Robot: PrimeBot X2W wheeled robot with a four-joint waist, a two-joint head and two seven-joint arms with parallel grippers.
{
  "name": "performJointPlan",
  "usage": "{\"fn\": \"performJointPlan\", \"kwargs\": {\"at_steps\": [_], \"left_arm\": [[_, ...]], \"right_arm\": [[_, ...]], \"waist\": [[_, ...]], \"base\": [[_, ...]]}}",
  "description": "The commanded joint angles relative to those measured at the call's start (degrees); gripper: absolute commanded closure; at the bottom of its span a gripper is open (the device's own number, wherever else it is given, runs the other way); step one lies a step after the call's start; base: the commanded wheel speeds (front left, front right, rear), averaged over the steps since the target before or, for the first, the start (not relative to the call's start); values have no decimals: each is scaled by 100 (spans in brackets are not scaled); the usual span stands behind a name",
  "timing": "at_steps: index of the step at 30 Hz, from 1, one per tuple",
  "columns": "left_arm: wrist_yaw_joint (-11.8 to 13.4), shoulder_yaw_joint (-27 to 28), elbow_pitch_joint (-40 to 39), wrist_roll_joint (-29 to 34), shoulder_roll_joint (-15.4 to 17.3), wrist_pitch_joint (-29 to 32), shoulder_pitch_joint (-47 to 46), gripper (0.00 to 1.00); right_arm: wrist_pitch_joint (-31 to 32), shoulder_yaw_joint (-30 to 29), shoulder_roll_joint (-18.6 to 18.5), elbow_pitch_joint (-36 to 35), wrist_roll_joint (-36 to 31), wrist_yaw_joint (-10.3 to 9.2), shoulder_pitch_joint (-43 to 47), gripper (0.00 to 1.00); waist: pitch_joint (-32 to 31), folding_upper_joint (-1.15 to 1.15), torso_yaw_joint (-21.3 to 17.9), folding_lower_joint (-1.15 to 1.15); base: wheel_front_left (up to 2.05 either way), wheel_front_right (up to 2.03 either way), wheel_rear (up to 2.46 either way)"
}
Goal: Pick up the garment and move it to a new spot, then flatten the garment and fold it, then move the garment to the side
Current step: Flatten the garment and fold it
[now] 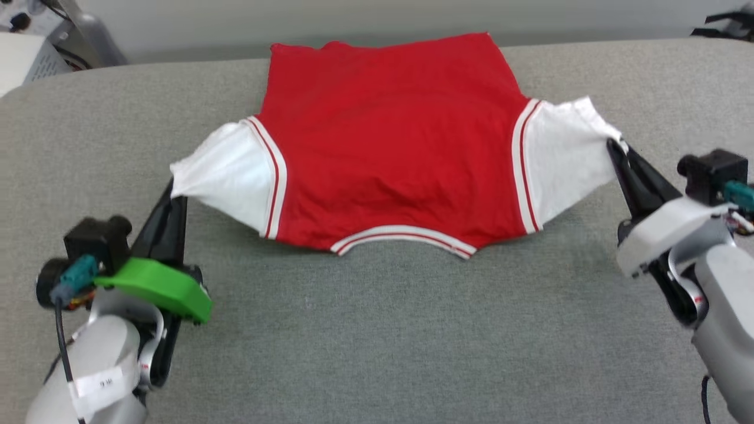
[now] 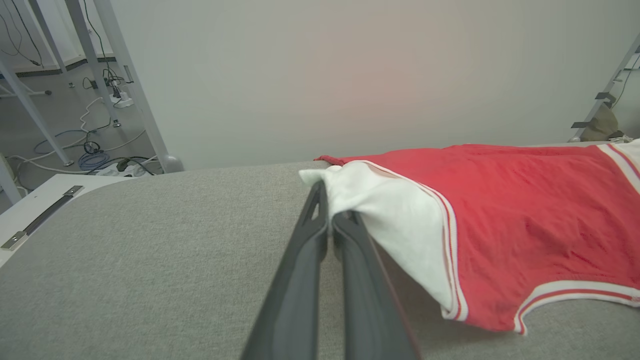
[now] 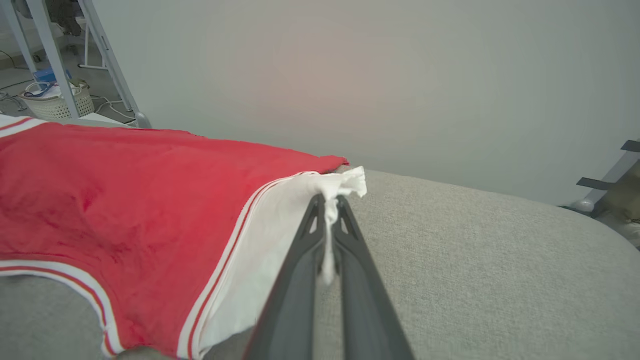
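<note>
Red jersey-style T-shirt [image 1: 394, 147] with white short sleeves is held raised and spread near the far edge of the grey fabric-covered surface [image 1: 377, 330], collar toward the robot, its sleeve-to-sleeve axis running between left tool [image 1: 172, 194] and right tool [image 1: 614, 147], each clamping closed on its nearer sleeve tip.

Garment [image 1: 389, 147] held above table [image 1: 377, 330], toward far edge
</note>
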Motion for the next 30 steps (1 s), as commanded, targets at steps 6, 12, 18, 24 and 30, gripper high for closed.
{"fn": "performJointPlan", "kwargs": {"at_steps": [6, 12, 18, 24, 30], "left_arm": [[287, 74, -258, -239, -47, -33, 1234, 100], [494, 22, -436, -384, -72, 23, 2122, 100], [620, -98, -505, -441, -76, 136, 2658, 100], [589, -204, -267, -503, -151, 141, 2879, 100], [453, -279, -83, -471, -228, 84, 2856, 100]], "right_arm": [[235, -481, -150, -482, -3, -3, 1363, 100], [685, -1045, -159, -1049, -64, -3, 2588, 100], [1167, -1589, 68, -1543, -109, -3, 3665, 100], [1529, -2004, 221, -1744, -161, -3, 4459, 100], [1796, -2108, 279, -1903, -171, -3, 4754, 100]], "waist": [[-714, 0, 243, 1], [-1051, 0, 348, 1], [-1181, 0, 430, 1], [-1212, 0, 481, 1], [-1189, 0, 497, 1]], "base": [[0, 0, 0], [0, 0, 0], [0, 0, 0], [0, 0, 0], [0, 0, 0]]}}
